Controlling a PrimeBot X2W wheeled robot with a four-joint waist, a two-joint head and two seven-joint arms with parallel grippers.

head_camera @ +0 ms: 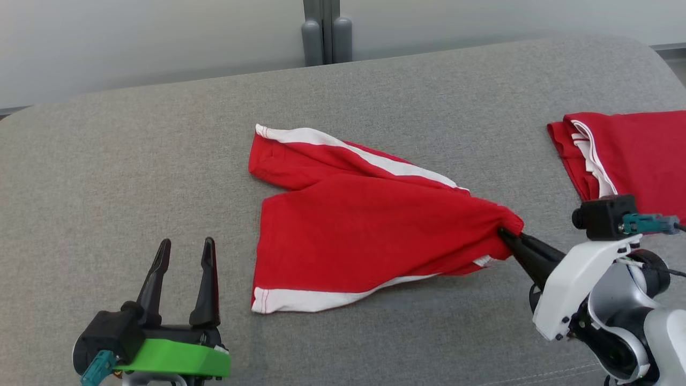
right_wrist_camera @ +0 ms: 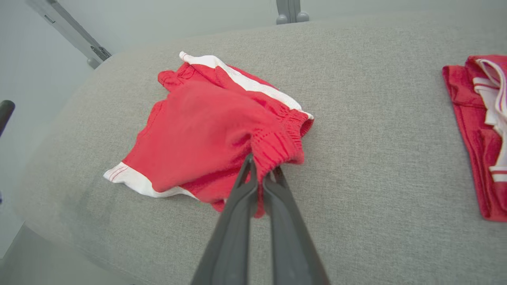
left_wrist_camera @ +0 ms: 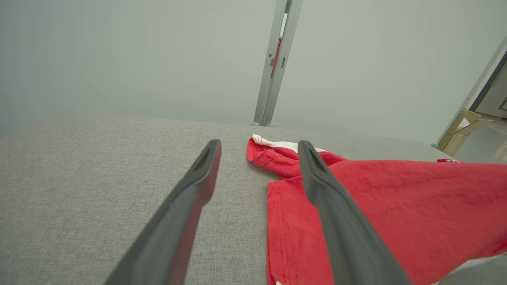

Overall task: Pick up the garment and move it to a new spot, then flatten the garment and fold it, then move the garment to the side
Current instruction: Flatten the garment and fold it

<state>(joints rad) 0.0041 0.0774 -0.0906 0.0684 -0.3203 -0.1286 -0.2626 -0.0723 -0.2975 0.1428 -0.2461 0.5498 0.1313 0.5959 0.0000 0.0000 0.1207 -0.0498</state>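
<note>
Right end effector (head_camera: 504, 234) was clamped on the shorts' (head_camera: 364, 225) bunched waistband, apparently to lift them, while left end effector (head_camera: 185, 247) hovered wide open, empty.

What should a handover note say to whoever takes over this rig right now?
Right gripper: fingers shut on the bunched waistband of the red shorts.
Left gripper: open, empty, beside the shorts' leg hems.
Shorts lie crumpled mid grey padded surface; a second red garment lies at the robot's far right.
Done: grasp taken.
Left: lift and relocate, flatten, fold, move aside.
</note>
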